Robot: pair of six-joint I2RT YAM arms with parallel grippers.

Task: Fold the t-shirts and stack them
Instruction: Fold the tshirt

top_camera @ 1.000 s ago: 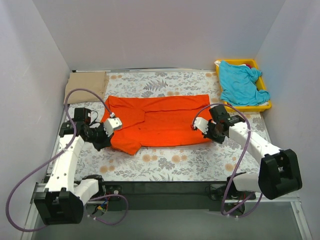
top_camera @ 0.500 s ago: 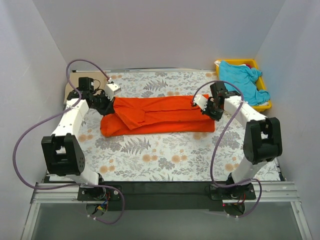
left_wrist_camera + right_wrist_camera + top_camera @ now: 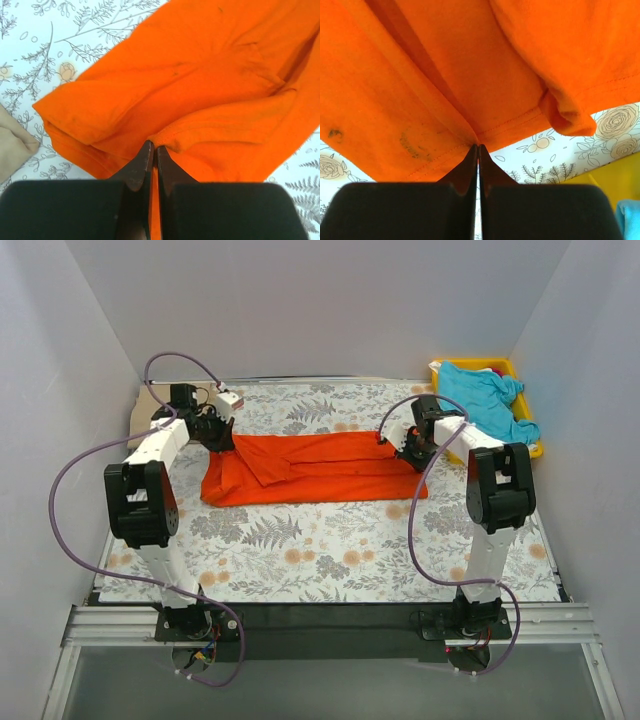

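Observation:
The orange-red t-shirt (image 3: 320,470) lies folded in half lengthwise as a long band across the middle of the printed cloth. My left gripper (image 3: 222,440) is at its far left corner, shut on a fold of orange cloth (image 3: 210,125); in the left wrist view the gripper (image 3: 154,147) pinches that edge. My right gripper (image 3: 405,448) is at the middle of the shirt's right end, and in the right wrist view the gripper (image 3: 477,146) is shut on the stitched hem of the shirt (image 3: 445,75). The turquoise t-shirt (image 3: 485,405) is heaped in the yellow tray. The tan t-shirt (image 3: 12,145) lies at the far left, mostly hidden in the top view.
The yellow tray (image 3: 530,452) stands at the far right corner, close to my right arm. The grey fern-and-flower cloth (image 3: 330,550) covers the table. White walls close in the left, far and right sides.
Both grippers have carried the shirt's near edge part of the way towards the far edge. Both arms now reach far out.

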